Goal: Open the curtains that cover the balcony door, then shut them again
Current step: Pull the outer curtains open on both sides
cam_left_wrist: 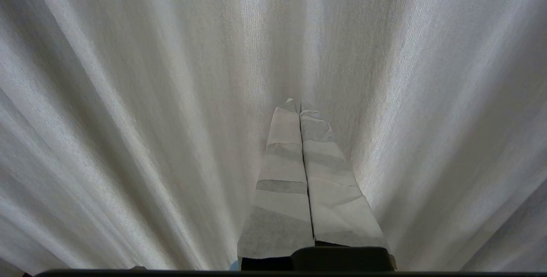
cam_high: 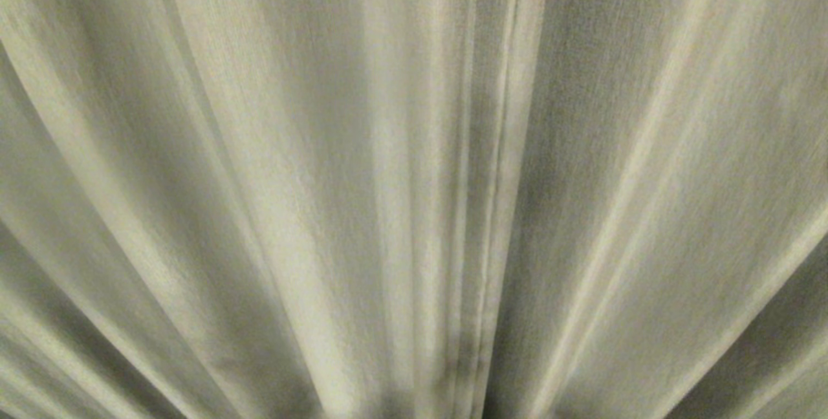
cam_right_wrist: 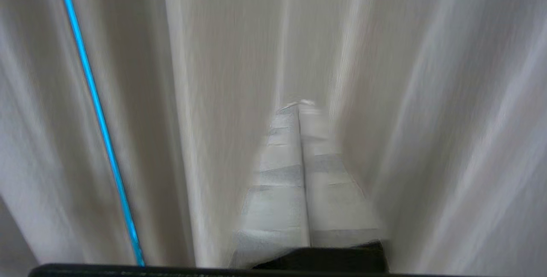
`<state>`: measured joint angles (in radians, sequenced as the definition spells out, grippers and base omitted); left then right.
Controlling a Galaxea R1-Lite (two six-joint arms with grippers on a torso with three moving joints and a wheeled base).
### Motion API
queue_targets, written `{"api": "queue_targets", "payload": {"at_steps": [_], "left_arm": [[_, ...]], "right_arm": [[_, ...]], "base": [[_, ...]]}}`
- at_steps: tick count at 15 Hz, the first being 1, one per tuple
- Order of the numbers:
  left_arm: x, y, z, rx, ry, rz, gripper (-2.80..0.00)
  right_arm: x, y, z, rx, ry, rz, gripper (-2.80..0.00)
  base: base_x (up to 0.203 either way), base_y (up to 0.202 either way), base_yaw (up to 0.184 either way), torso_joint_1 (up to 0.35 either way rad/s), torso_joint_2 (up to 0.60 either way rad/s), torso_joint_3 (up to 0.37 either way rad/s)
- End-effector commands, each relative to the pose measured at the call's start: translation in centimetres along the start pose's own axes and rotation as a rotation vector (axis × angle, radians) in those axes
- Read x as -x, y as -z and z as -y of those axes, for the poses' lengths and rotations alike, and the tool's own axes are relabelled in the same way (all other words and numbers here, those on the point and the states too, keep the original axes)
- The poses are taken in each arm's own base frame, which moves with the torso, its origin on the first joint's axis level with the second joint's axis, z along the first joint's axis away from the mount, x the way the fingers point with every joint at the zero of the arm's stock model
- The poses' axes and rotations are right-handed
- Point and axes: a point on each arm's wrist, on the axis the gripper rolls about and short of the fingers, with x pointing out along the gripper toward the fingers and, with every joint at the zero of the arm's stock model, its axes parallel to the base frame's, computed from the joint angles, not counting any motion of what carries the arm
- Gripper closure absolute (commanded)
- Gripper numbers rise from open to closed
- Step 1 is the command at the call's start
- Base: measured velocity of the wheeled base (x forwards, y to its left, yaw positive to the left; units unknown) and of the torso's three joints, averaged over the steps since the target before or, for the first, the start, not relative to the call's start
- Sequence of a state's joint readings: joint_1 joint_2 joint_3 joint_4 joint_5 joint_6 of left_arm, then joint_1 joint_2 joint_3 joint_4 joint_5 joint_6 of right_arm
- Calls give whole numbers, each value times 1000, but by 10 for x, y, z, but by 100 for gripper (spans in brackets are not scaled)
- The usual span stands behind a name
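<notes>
The curtains (cam_high: 291,180) fill the whole head view as cream pleated fabric, drawn across, with two hemmed edges meeting at a seam (cam_high: 491,180) near the middle. The balcony door is hidden behind them. Neither arm shows in the head view. In the left wrist view my left gripper (cam_left_wrist: 298,105) is shut, its tape-wrapped fingers pressed together, pointing at the curtains (cam_left_wrist: 128,119) with nothing between them. In the right wrist view my right gripper (cam_right_wrist: 298,107) is also shut and empty, close to the curtains (cam_right_wrist: 427,119) beside a fold edge.
A thin bright blue line (cam_right_wrist: 96,114) runs slantwise down one side of the right wrist view, among the curtain folds. Nothing but fabric surrounds both grippers.
</notes>
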<state>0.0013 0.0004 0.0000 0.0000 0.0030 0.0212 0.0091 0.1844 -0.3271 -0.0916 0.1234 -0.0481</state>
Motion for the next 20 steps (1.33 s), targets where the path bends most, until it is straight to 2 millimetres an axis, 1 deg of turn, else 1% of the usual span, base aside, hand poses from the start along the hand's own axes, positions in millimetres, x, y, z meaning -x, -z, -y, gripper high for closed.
{"api": "queue_targets", "payload": {"at_steps": [1,4,8,10,14,18,20], "left_arm": [[0,0,0,0,0,0,0],[0,0,0,0,0,0,0],[0,0,0,0,0,0,0],[0,0,0,0,0,0,0],[0,0,0,0,0,0,0],[0,0,0,0,0,0,0],[0,0,0,0,0,0,0]], "right_arm": [[-29,-12,4,-7,-6,-54,-280],[-50,-28,7,-6,-5,-36,-280],[-67,-34,10,-6,-5,-66,-280],[-82,-39,12,-5,-2,-72,-280],[-128,-54,22,18,44,-54,-280],[-171,-65,43,52,157,-53,-280],[-188,-67,53,67,189,-48,-280]], "base": [[0,0,0,0,0,0],[0,0,0,0,0,0],[0,0,0,0,0,0],[0,0,0,0,0,0],[0,0,0,0,0,0],[0,0,0,0,0,0],[0,0,0,0,0,0]]}}
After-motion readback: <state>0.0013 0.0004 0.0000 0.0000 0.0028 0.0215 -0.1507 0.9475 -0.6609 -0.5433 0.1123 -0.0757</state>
